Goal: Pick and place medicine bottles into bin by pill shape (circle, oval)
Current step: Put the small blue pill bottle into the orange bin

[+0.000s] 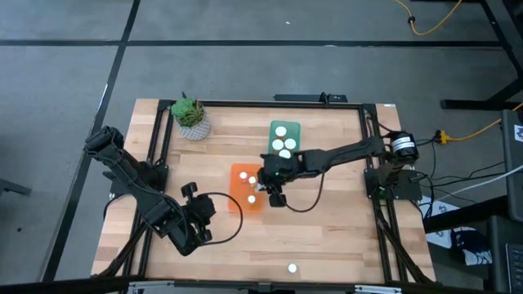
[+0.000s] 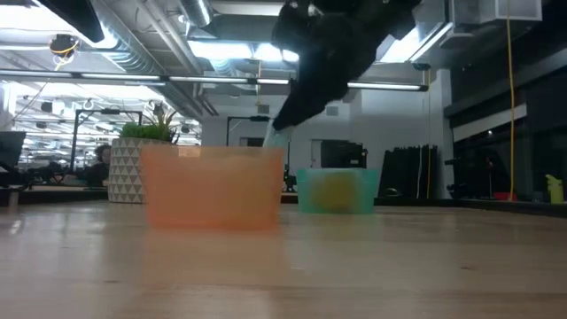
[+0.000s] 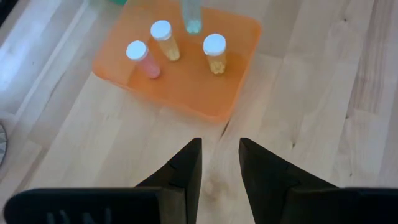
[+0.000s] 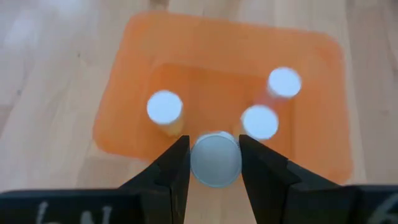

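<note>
My right gripper [image 4: 214, 163] is shut on a medicine bottle with a white top [image 4: 214, 158] and a pale blue body [image 3: 191, 18]. It hangs over the near right part of the orange bin [image 1: 238, 173]. Three bottles [image 4: 165, 107] stand upright on the floor of that bin. The green bin [image 1: 285, 126] behind it holds four white-topped bottles [image 1: 285, 144]. One more bottle [image 1: 292, 267] stands on the table near the front edge. My left gripper [image 3: 219, 163] is open and empty, well above the table, on the near left side of the orange bin. My right gripper pinches the bottle just under its white top [image 4: 214, 177] between its two fingers. The fingers point down from above. The bottle hangs tilted below them, lifted clear, with its lower end [image 2: 275, 136] about at the height of the orange bin's rim.
A potted plant [image 1: 190, 117] stands at the far left of the table. Black rails [image 1: 155, 155] run along the table's left and right sides. Bare wood lies between the orange bin and the front edge.
</note>
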You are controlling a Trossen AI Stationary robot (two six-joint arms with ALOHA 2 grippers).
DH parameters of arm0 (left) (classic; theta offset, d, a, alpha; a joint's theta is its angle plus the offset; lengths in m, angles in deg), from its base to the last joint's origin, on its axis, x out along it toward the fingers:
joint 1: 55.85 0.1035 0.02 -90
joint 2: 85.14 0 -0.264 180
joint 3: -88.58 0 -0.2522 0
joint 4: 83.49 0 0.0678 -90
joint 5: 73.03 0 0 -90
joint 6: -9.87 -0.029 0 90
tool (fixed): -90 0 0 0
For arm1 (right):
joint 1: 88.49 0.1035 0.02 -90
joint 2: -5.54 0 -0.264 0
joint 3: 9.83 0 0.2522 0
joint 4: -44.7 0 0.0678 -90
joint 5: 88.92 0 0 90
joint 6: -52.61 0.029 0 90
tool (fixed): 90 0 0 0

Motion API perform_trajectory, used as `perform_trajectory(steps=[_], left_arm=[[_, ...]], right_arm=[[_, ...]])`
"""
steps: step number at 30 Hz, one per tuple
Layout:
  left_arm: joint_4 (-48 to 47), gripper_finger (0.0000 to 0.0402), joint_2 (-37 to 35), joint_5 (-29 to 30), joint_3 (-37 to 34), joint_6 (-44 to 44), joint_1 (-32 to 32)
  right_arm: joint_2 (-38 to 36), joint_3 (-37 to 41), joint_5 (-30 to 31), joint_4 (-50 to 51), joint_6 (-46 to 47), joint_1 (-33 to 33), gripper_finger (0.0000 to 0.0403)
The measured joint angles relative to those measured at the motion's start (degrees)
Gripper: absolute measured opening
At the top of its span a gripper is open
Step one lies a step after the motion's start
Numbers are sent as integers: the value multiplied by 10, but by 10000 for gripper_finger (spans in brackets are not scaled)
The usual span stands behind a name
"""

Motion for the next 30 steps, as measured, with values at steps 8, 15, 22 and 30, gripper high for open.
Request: perform_trajectory(steps=[8, 15, 22, 30], left_arm=[[1, 99, 0, 1, 0, -2, 2], [0, 99, 0, 2, 0, -2, 4], [0, 99, 0, 4, 0, -2, 4], [0, 99, 0, 4, 0, -2, 4]], right_arm=[[26, 0, 0, -15, -4, 0, 128], [26, 0, -1, -12, 7, 0, 128], [28, 0, -1, -16, 10, 0, 128], [28, 0, 0, -17, 11, 0, 131]])
